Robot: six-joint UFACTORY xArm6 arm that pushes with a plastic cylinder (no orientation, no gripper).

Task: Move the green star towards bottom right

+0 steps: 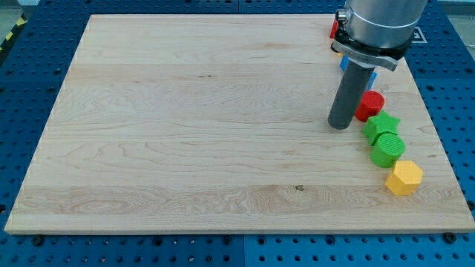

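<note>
**Q:** What appears in this view, from the largest item downward?

**A:** The pale wooden board (208,126) fills most of the frame, resting on a blue perforated table (30,245). Next comes my grey cylindrical arm housing (378,22) at the view's top right, from which the straight dark rod descends to my tip (341,126). There are no jaws to open or shut; the rod carries nothing, and its end rests on the board. Smaller again are four blocks strung in a diagonal line near the board's right edge: a red round block (369,104), the green star-shaped block (381,125), a green round block (387,149) and a yellow hexagonal block (404,177). A red piece (334,28) and a blue piece (344,65) show partly behind the arm; I cannot make out their shapes.

**Q:** Which relation governs the coming move?

**A:** The green star lies just to the view's right of my tip, level with it and apart from it by a narrow gap. The star touches, or nearly touches, the green round block below it. The bottom-right corner lies down and rightward of the star, so I judge my tip must first reach the star's upper-left side. Pushing from there would likely drive the green round and yellow blocks along too.
</note>
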